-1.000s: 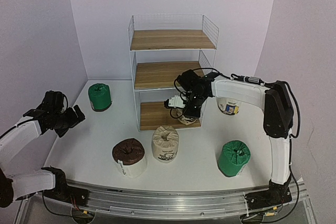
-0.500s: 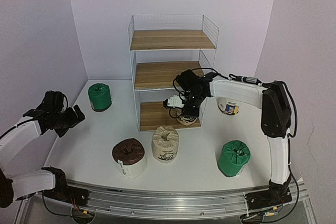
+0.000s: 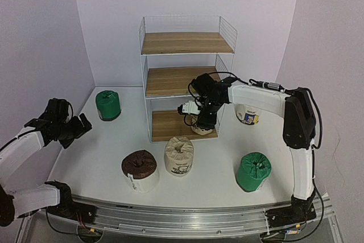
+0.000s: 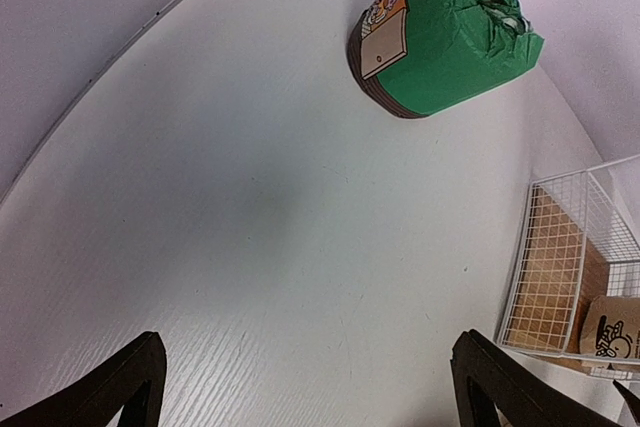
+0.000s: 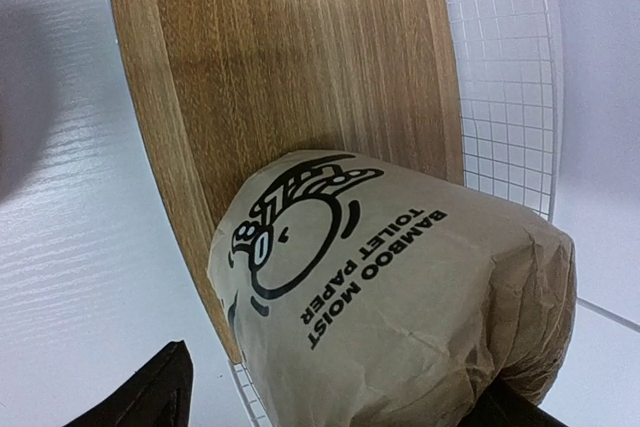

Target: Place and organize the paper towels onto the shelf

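The shelf [image 3: 145, 78] stands at the back centre, with a white wire frame and three wooden boards. One beige printed toilet paper roll [image 3: 200, 128] rests at the front right of the bottom board [image 5: 290, 57]. My right gripper [image 3: 198, 120] is open around this roll [image 5: 400, 297]; its left finger stands apart from the wrapper. My left gripper [image 3: 77, 126] hovers open and empty over the table's left side, short of a green roll [image 3: 107, 104]. In the left wrist view that green roll [image 4: 440, 32] lies far ahead of the open left gripper [image 4: 310, 392].
On the table stand a brown-topped white roll [image 3: 140, 170], a second beige roll [image 3: 179, 155], another green roll [image 3: 253, 171], and a white roll with a blue-yellow label [image 3: 248, 115] right of the shelf. The shelf's mesh side [image 4: 550, 267] shows in the left wrist view.
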Motion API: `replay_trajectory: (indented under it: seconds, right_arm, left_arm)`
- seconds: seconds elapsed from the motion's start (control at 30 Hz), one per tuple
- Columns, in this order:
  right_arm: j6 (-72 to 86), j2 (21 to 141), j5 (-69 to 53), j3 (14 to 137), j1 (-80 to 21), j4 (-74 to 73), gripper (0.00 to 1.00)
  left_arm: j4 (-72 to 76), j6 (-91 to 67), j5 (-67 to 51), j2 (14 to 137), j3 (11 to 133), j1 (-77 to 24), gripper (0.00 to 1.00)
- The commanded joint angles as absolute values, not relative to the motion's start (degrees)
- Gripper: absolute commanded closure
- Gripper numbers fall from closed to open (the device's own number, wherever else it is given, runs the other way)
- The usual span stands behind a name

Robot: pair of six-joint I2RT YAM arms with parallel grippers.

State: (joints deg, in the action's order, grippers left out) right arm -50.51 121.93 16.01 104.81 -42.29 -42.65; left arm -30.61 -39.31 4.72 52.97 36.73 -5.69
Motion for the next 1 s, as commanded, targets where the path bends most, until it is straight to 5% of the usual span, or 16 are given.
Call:
replay_trajectory:
  seconds: [0.0, 0.37, 0.97]
  right_arm:
    - [-50.6, 119.4, 16.6, 106.7, -42.1, -42.2, 0.20]
    - [-50.2, 114.8, 17.7, 104.2, -42.4, -40.9, 0.06]
    - [-45.1, 102.2, 13.7, 90.2, -50.7, -40.5, 0.06]
  left_arm:
    - [-30.1, -39.7, 5.0, 51.6, 37.8, -5.8, 0.00]
    - [-29.4, -40.0, 3.4, 50.9, 37.0, -5.8, 0.00]
    - [-31.7, -40.1, 0.2, 50.0, 39.1, -5.8, 0.00]
